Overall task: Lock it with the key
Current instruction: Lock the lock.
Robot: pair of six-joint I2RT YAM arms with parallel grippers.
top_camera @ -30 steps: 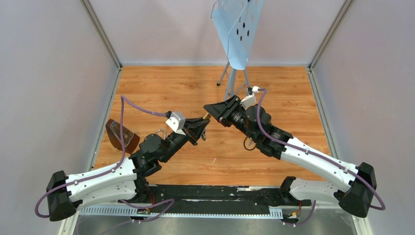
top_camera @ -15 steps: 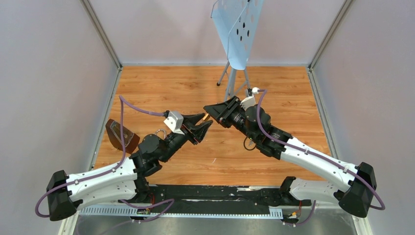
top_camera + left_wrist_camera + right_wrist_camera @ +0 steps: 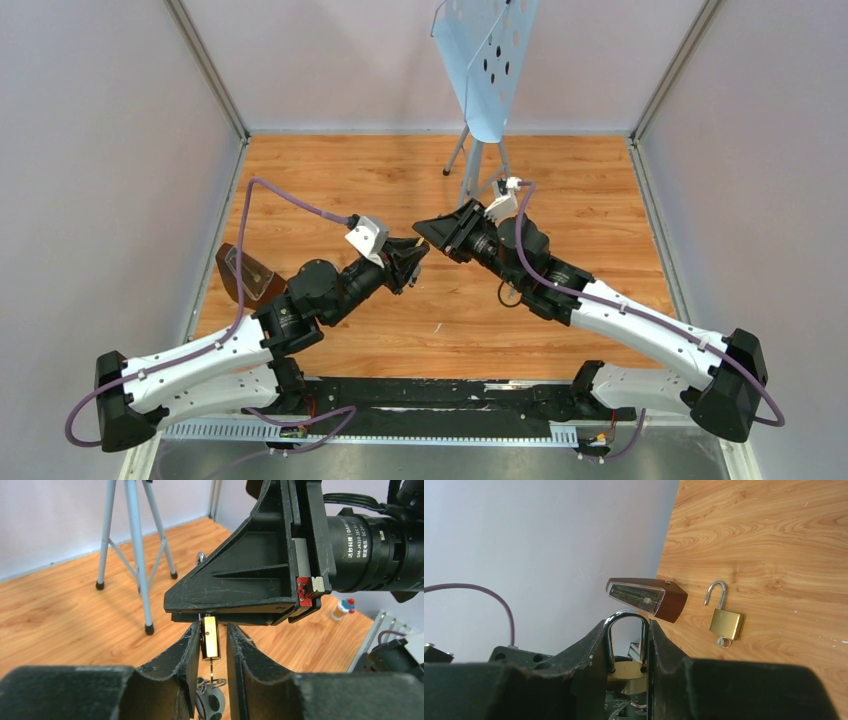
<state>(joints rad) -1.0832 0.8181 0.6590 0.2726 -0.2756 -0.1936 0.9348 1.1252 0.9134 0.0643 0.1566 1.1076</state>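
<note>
The right gripper [image 3: 627, 625] clamps the small brass padlock [image 3: 210, 637] by its shackle; the left gripper [image 3: 212, 626] stands apart around its body, tiny silver key [image 3: 213, 666] beneath.

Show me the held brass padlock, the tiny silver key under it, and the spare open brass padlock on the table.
held brass padlock [image 3: 210, 639]: left wrist view, narrow side of its body.
tiny silver key [image 3: 213, 667]: left wrist view, shank below the body.
spare open brass padlock [image 3: 725, 623]: right wrist view, brass body.
</note>
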